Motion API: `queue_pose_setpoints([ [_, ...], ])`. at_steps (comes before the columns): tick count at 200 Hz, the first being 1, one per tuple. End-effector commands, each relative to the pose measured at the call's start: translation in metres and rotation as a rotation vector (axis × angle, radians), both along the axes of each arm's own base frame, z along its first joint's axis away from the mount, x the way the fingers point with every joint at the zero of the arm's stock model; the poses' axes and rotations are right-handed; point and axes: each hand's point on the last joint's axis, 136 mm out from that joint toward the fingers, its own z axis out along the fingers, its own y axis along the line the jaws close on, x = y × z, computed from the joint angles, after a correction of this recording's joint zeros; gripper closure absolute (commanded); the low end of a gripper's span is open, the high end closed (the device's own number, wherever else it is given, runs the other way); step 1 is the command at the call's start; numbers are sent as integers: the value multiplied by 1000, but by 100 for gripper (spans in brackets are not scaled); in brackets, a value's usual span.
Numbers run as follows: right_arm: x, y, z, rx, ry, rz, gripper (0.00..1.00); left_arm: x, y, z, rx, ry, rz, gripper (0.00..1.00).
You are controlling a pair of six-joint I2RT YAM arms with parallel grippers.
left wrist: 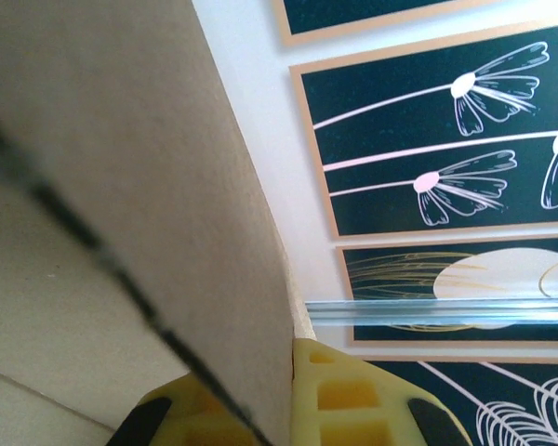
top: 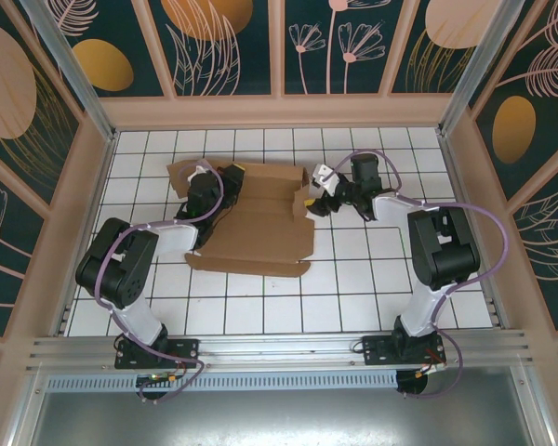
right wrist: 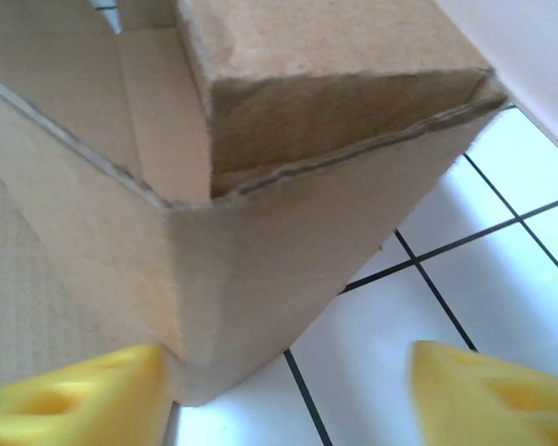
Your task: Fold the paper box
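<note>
Toward the far edge of the white tiled bench (top: 353,297), left of its middle, the plain brown corrugated cardboard paper box (top: 260,228) is lying mostly flat. At its left end the left gripper (top: 203,183) is pinching a raised panel between its yellow pads (left wrist: 353,400). If that pinch is pulling sideways, it risks tearing the panel at its crease or dragging the whole sheet across the tiles. At the right end the right gripper (top: 316,191) is standing spread wide. The folded-up corner is sitting just beside one yellow fingertip (right wrist: 84,395), unheld, so that flap is likely to be springing open again. The cardboard is looking stiff, showing rough cut edges, an inner flap tucked into the right corner and a wide flat middle panel.
</note>
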Motion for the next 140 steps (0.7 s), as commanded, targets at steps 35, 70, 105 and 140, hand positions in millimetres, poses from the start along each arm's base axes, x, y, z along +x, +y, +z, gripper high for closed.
queue_pose_setpoints([
  [35, 1, 6, 23, 62, -68, -94, 4, -17, -6, -48, 84, 116, -67, 100],
  [70, 22, 10, 22, 76, -102, -244, 9, -19, -5, -50, 73, 122, -62, 100],
  [105, 35, 18, 13, 65, -84, -315, 20, -17, -5, -49, 70, 133, -61, 100],
  [140, 39, 24, 13, 78, -61, -367, 38, -17, -6, -52, 66, 156, -58, 100],
])
